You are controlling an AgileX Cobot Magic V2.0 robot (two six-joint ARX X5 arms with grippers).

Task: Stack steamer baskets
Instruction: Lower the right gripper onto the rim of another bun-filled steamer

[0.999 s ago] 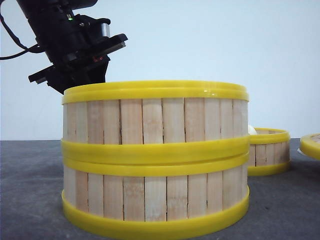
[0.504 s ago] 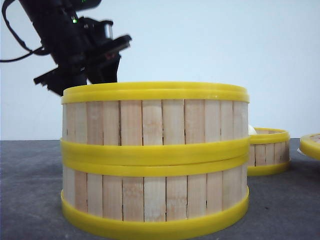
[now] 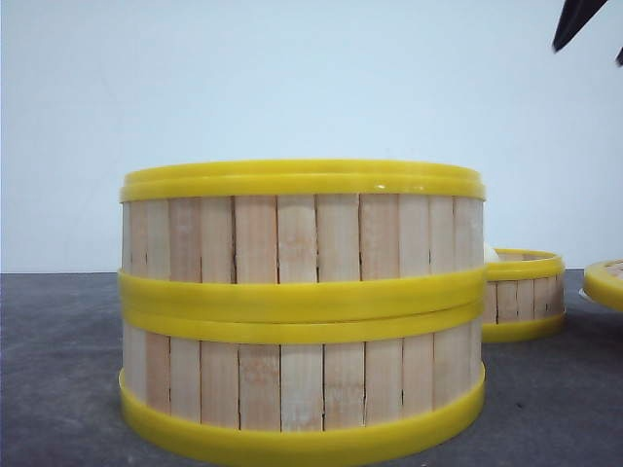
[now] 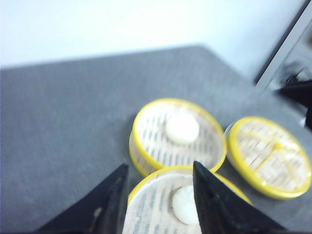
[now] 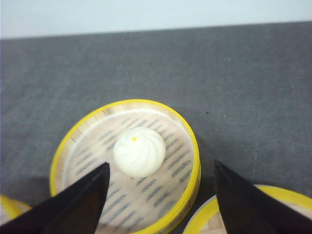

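Two steamer baskets stand stacked close in front, the upper one (image 3: 302, 233) squarely on the lower one (image 3: 302, 384). A third steamer basket (image 3: 524, 292) sits alone behind them to the right. My left gripper (image 4: 158, 168) hangs open and empty above the stack's top basket (image 4: 156, 204), which holds a white bun (image 4: 185, 204). My right gripper (image 5: 161, 164) is open and empty above the single basket (image 5: 165, 190), whose bun (image 5: 139, 151) lies between the fingers. Only a dark fingertip (image 3: 574, 21) of it shows in the front view.
A yellow-rimmed slatted lid (image 4: 268, 156) rests on a white plate right of the single basket; its rim (image 3: 605, 282) shows at the front view's right edge. Grey table surface (image 4: 63, 126) lies around the baskets.
The left arm, which was behind the stack's upper left rim, has lifted out of the front view. A dark tip of the right gripper has entered at the top right. The stack has not moved.
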